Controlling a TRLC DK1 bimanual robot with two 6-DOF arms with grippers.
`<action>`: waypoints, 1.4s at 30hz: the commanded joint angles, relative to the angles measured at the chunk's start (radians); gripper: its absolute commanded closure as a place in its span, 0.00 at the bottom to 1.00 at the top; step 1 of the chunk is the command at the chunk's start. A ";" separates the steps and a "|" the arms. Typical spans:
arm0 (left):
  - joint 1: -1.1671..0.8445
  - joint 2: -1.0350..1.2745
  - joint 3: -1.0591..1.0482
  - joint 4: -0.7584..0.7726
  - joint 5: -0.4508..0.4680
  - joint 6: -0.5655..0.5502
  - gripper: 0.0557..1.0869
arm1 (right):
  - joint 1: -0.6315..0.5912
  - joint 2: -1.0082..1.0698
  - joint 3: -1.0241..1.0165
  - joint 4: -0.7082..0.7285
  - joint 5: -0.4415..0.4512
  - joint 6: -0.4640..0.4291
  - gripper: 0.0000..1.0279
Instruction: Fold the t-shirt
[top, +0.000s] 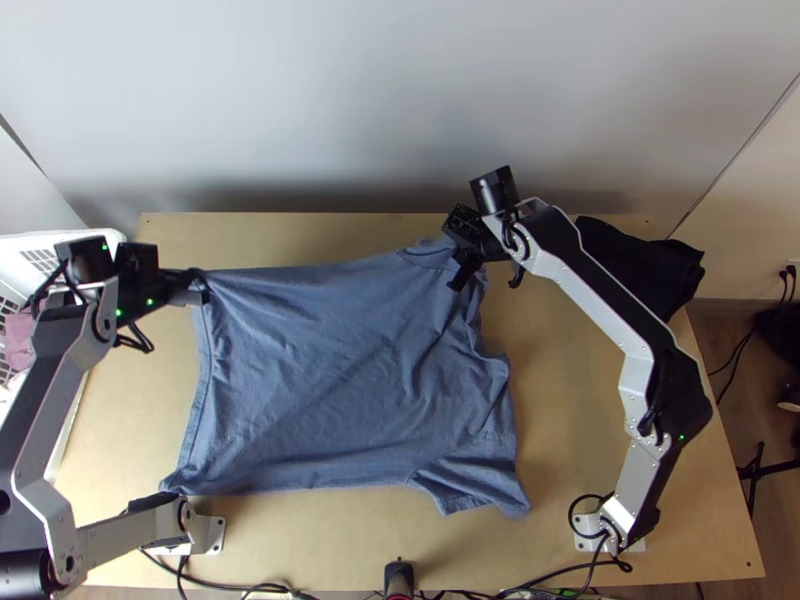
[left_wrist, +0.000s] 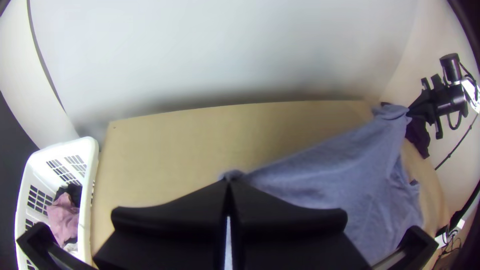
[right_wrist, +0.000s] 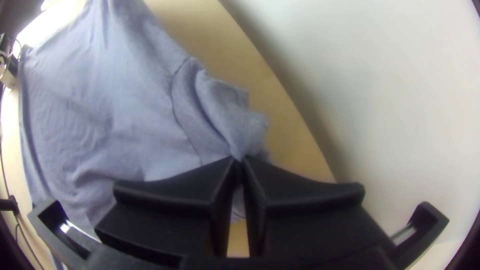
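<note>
The t-shirt (top: 330, 370) lies spread mid-frame in the top view. The left gripper (left_wrist: 228, 181) pinches its upper-left corner and the right gripper (right_wrist: 239, 161) its upper-right sleeve, probably to hold that edge taut for folding.

- Top view: bright, diffuse light; pale sheen on wall (top: 400, 90).
- Soft shadow band low on wall, behind table (top: 565, 400).
- 2 wrist views: table edges bowed, corners dark.
- Right wrist view: glare whitens patch of table.
</note>
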 joint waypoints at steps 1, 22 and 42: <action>-0.019 -0.103 -0.102 0.044 0.001 -0.010 0.96 | -0.003 -0.086 -0.117 0.050 0.001 0.008 0.92; -0.046 -0.347 -0.350 0.070 -0.027 0.015 0.97 | 0.104 -0.298 -0.522 0.205 0.068 -0.018 0.92; -0.048 -0.440 -0.528 0.000 -0.029 0.064 0.97 | 0.158 -0.405 -0.757 0.214 0.067 -0.026 0.92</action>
